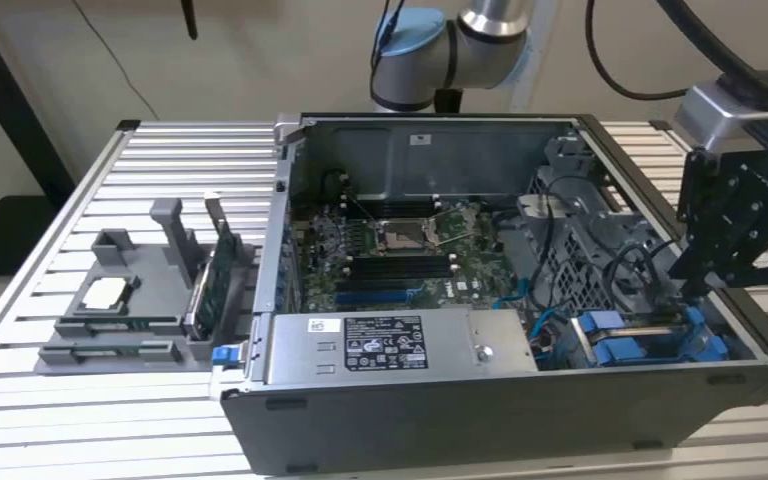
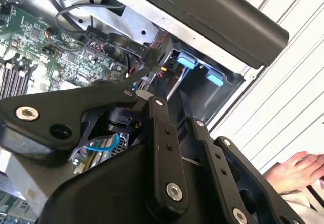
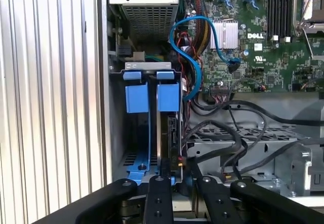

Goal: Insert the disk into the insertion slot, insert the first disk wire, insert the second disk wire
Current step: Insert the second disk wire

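Black end effector (image 3: 179, 182) hangs just beside the disk (image 3: 169, 133) in the insertion slot (image 3: 147, 66).

White lettering on the motherboard (image 3: 263, 46)

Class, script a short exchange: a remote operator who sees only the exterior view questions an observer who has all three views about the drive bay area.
Operator: What is inside the insertion slot near the gripper?
Observer: In the first wrist view, with the gripper close before the insertion slot, one bay holds a dark flat unit edge-on; the bay beside it looks empty.
Operator: Is anyone nearby?
Observer: The second wrist view shows a person's hand outside the case, by the slatted table.
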Action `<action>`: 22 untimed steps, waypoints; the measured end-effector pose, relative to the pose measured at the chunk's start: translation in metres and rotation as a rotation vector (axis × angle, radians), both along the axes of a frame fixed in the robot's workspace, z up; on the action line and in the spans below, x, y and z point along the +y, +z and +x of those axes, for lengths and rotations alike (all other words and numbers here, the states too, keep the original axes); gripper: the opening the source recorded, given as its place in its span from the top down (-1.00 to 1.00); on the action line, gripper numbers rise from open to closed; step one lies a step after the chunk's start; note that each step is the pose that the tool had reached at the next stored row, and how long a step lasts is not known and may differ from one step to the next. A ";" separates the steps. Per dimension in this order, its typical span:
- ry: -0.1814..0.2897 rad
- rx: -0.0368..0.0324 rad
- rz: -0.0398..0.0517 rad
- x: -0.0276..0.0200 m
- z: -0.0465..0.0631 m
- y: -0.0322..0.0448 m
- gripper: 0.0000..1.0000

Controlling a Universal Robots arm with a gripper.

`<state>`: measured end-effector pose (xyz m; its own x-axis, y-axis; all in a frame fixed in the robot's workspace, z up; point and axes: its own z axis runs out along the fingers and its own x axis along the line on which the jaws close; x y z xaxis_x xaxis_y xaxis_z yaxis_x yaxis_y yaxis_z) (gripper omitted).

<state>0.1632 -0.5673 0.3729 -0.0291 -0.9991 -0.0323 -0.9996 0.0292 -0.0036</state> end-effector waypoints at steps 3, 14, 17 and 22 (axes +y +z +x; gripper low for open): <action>0.000 0.0000 0.0000 0.0000 0.000 0.0058 0.47; 0.000 0.0000 0.0002 0.0000 0.000 0.0174 0.47; 0.000 0.0000 0.0000 0.0000 0.000 0.0178 0.47; 0.000 0.0000 -0.0002 0.0000 0.000 0.0210 0.47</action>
<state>0.1632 -0.5673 0.3940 -0.0292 -0.9991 -0.0320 -0.9996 0.0293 -0.0036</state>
